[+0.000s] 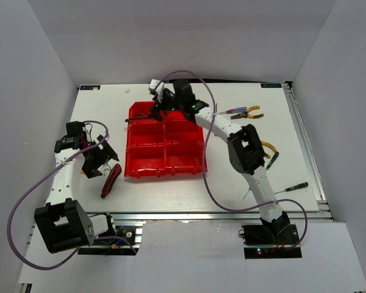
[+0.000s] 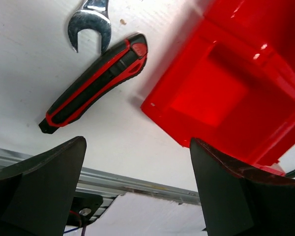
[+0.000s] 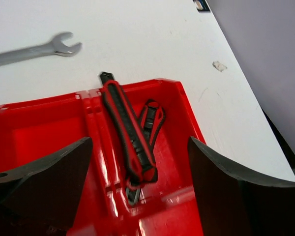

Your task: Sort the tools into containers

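The red bins [image 1: 165, 146] stand mid-table. My right gripper [image 1: 160, 108] hangs open over the far left bin [image 3: 187, 123], holding nothing. Below it two red-black-handled tools lie in that bin: a long one [image 3: 128, 130] leaning on the divider and a shorter one [image 3: 152, 118] beside it. My left gripper [image 1: 99, 160] is open and empty, left of the bins [image 2: 231, 83]. Just beyond it on the table lie another red-black-handled tool [image 1: 110, 180], also in the left wrist view [image 2: 96, 83], and a silver wrench [image 2: 91, 22], which the right wrist view [image 3: 34, 49] shows too.
Yellow-handled pliers [image 1: 251, 112] with blue and red screwdrivers [image 1: 230, 111] lie right of the bins at the back. More yellow pliers [image 1: 268, 148] and a green-black screwdriver [image 1: 293, 187] lie near the right arm. The table's metal front rail [image 2: 137, 184] is close under the left gripper.
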`<action>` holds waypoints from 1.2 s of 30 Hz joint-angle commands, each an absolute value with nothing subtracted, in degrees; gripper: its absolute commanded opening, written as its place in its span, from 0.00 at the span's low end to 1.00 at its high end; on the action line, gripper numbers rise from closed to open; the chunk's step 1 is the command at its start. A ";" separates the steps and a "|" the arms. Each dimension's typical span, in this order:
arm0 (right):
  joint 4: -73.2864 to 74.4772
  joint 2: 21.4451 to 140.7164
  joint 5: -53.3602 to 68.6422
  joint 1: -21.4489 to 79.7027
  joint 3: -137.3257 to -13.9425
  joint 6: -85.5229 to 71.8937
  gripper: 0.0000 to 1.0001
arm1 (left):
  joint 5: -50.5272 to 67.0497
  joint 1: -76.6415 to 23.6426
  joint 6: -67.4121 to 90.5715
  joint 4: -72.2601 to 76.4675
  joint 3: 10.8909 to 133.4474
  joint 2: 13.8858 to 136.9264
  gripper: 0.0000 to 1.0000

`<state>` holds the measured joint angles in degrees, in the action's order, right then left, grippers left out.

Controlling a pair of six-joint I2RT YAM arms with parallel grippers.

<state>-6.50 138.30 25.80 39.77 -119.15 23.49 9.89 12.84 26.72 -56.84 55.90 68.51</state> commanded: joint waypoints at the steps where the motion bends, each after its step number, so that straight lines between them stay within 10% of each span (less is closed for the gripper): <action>1: -2.12 127.38 42.22 35.08 -119.71 21.36 0.84 | 7.30 11.26 23.65 -59.06 58.09 70.82 0.95; 36: 20.65 109.86 57.39 17.32 -99.49 30.59 0.87 | -7.82 -0.62 13.19 -58.09 67.15 96.50 0.81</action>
